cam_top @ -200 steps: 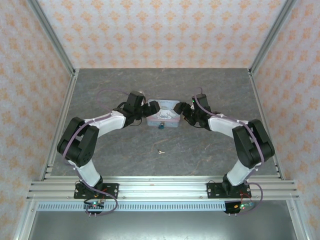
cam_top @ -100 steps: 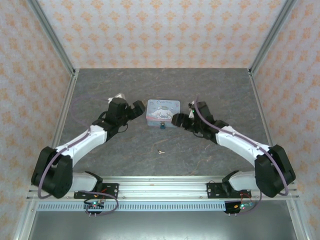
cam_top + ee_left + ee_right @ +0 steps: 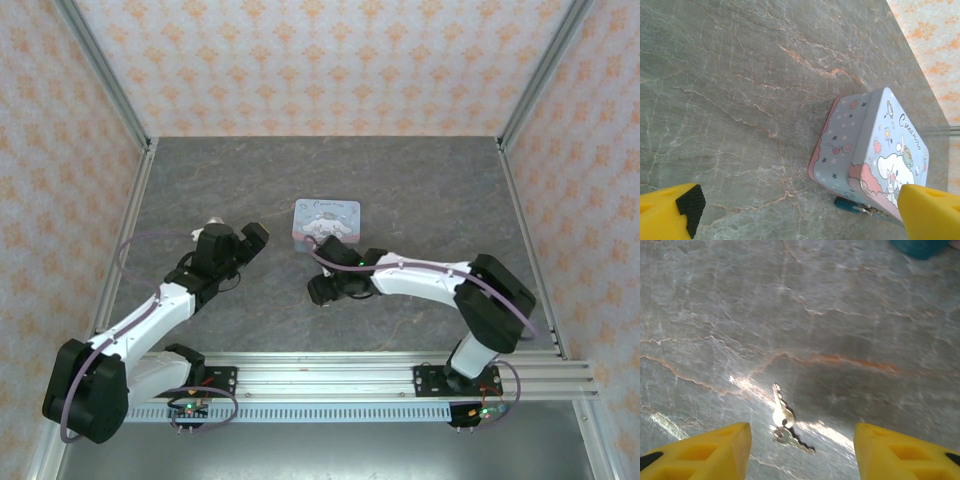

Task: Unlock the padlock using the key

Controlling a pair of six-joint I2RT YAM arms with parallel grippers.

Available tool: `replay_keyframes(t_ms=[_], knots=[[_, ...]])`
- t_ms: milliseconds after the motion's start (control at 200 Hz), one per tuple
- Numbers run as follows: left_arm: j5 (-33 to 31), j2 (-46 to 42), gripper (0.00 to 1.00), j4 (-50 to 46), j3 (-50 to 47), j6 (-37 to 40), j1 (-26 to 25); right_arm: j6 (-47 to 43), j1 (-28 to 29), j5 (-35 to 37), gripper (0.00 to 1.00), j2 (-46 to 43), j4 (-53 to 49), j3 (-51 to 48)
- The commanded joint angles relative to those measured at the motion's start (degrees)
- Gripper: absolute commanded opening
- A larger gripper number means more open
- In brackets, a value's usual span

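The key (image 3: 783, 415), thin and silvery with a second small key on the same ring, lies flat on the grey table. My right gripper (image 3: 802, 452) hangs low over it, open, one yellow finger on each side and neither touching it. In the top view that gripper (image 3: 321, 291) is just in front of the pale blue tin (image 3: 327, 221). The padlock (image 3: 851, 205) shows as a teal body with a brassy part at the tin's (image 3: 875, 150) lower edge, and as a teal blur (image 3: 920, 247). My left gripper (image 3: 807, 217) is wide open and empty, left of the tin (image 3: 246, 239).
The stone-patterned table (image 3: 430, 190) is walled by patterned panels and aluminium posts. A rail (image 3: 320, 378) runs along the near edge by the arm bases. The right forearm (image 3: 420, 280) stretches across the table's middle in front of the tin.
Both grippers have pulled away from the tin. The left arm swung left and nearer. The right arm swung down over the key and its jaws narrowed.
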Motion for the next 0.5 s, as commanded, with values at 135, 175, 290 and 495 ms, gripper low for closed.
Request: replay_keyframes(t_ms=[135,175,290,495], knots=[[0.9,-0.4,1.0,-3.9,1.7,-0.8,0.6,-6.2,3.6,5.6,0.53,5.9,-7.6,6.0],[0.9,-0.1,1.0,-4.5,2.2,-0.5,0.7,-6.6,4.1,6.0,0.53,6.7,-8.0,6.5],[0.8,0.7,1.0,-5.1,2.9,0.4,0.8,-7.4,5.2,6.5,0.51,9.4,-9.1,7.8],[0.4,1.7,1.0,-6.9,4.6,1.6,0.8,-6.8,6.1,6.6,0.46,11.8,-9.2,7.8]])
